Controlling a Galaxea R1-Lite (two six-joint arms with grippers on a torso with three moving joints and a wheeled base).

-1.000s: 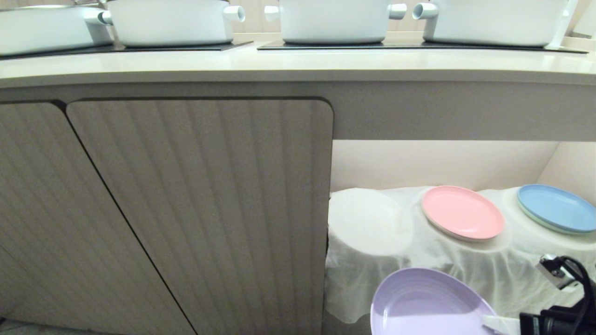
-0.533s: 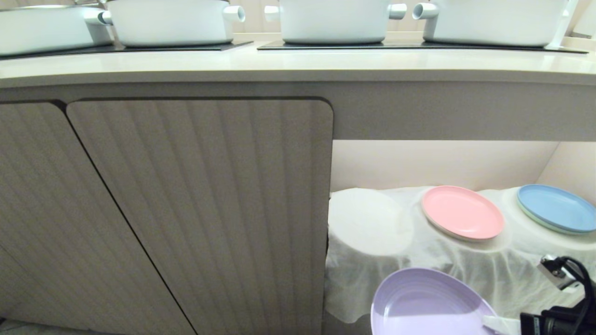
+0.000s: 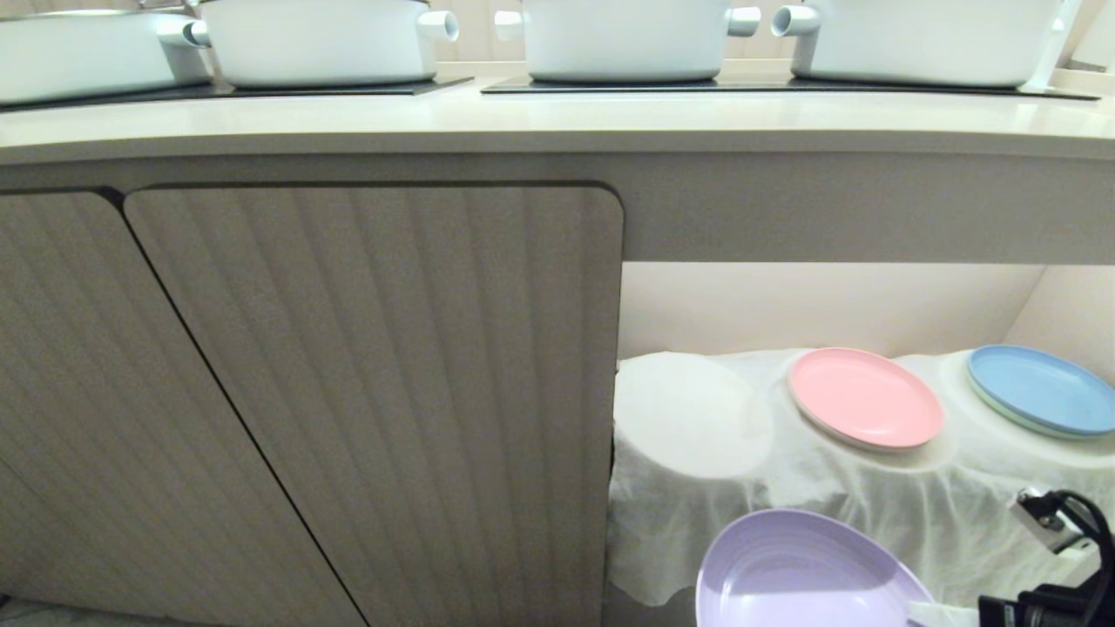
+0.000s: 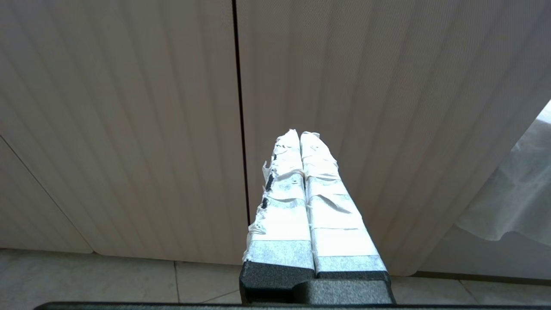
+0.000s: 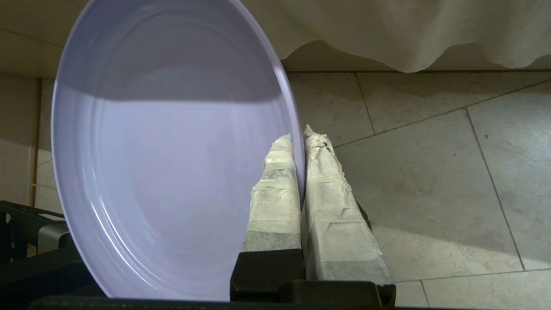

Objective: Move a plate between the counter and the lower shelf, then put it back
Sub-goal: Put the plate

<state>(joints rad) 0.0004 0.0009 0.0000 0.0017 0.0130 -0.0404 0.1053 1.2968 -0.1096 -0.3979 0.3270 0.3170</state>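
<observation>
plate [image 3: 806, 570] cut by bottom edge, blue plate [image 3: 1041, 389] clipped at right, pots' [image 3: 318, 39] tops cropped

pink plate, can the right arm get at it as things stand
Probably not yet. The right gripper is shut on the lilac plate's rim, so it has no free grip. The pink plate itself lies uncovered on the shelf cloth, with nothing in front of it.

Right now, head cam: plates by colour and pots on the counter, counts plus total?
Purple plate: 1
Pink plate: 1
Blue plate: 1
Green plate: 1
White pots: 4
Total: 8
</observation>
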